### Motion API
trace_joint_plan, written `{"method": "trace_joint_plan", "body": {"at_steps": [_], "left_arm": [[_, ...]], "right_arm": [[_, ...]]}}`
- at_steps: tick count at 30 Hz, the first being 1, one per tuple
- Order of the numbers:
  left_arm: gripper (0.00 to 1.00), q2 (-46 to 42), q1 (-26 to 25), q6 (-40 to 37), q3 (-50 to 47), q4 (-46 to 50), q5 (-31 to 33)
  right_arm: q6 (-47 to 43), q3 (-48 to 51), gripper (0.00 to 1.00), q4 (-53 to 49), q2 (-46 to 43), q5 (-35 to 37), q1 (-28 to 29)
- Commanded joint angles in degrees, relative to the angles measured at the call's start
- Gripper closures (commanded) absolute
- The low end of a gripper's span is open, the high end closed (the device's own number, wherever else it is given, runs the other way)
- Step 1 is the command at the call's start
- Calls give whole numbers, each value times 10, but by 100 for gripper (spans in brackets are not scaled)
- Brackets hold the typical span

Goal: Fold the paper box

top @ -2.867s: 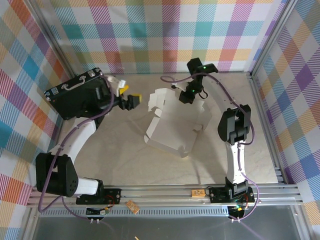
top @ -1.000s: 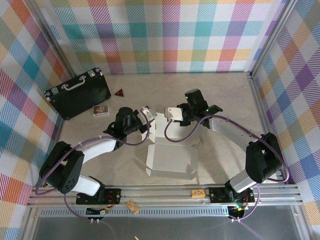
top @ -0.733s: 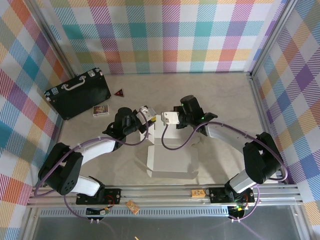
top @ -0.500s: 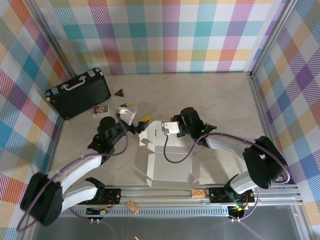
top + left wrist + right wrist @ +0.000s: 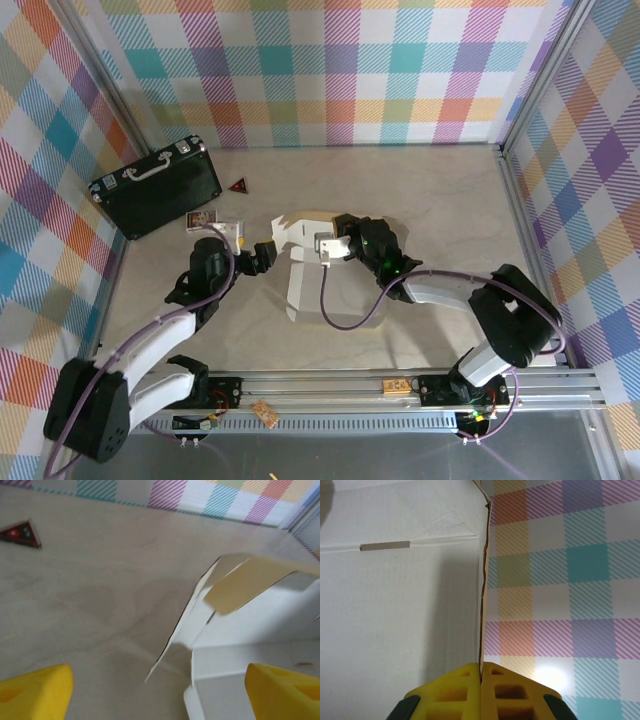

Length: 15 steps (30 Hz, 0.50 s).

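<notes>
In the top external view, the paper box [image 5: 325,285] is seen lying partly opened on the table [image 5: 450,200], white side up, directly between the two grippers. The left gripper [image 5: 262,257] is held just beside the box's left edge, and the right gripper [image 5: 338,246] is set on an upright panel at the box's far side. A black case [image 5: 155,186], a red triangle [image 5: 238,185] and a small card [image 5: 203,220] are found beyond the left gripper, well apart from its fingers. In the left wrist view, the yellow fingertips [image 5: 35,690] are spread wide with nothing between them but bare table and the box's near corner; the white panels and a raised tan flap [image 5: 245,582] are placed ahead, toward the right-hand finger. In the right wrist view, the yellow fingers [image 5: 455,690] are pressed together on the thin edge of a cardboard panel, which is pinched and rises straight up from them, its white face [image 5: 395,605] to their left and the plaid wall [image 5: 560,580] to their right.
</notes>
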<state>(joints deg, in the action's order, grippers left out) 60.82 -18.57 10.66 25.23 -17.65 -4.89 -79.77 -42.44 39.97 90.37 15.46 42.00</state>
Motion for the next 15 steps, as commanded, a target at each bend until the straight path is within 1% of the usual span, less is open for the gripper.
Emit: {"method": "trace_joint_plan", "body": {"at_steps": [1,3,5,6,8,10,12,13,15], "left_arm": [[18,55,34,-11,31,-81,-46],[24,94,58,-13,48,-91,-79],[35,114,74,-15,45,-115,-102],[36,114,78,-17,34,-129,-99],[36,103,80,-31,11,-154,-90],[36,101,80,-28,-1,-177,-102],[36,119,76,-25,10,-171,-113],[35,135,75,-23,16,-188,-135],[28,174,70,-20,18,-239,-174]], "right_arm": [[-41,-12,100,104,53,7,-6],[-48,-4,100,138,71,7,-6],[-38,2,100,138,70,7,-6],[-32,4,100,134,66,6,-6],[-30,6,100,120,59,2,-7],[-28,7,100,115,54,0,-6],[-26,9,100,114,51,-1,-6],[-26,10,100,112,50,-1,-6],[-24,11,100,113,48,3,-6]]}}
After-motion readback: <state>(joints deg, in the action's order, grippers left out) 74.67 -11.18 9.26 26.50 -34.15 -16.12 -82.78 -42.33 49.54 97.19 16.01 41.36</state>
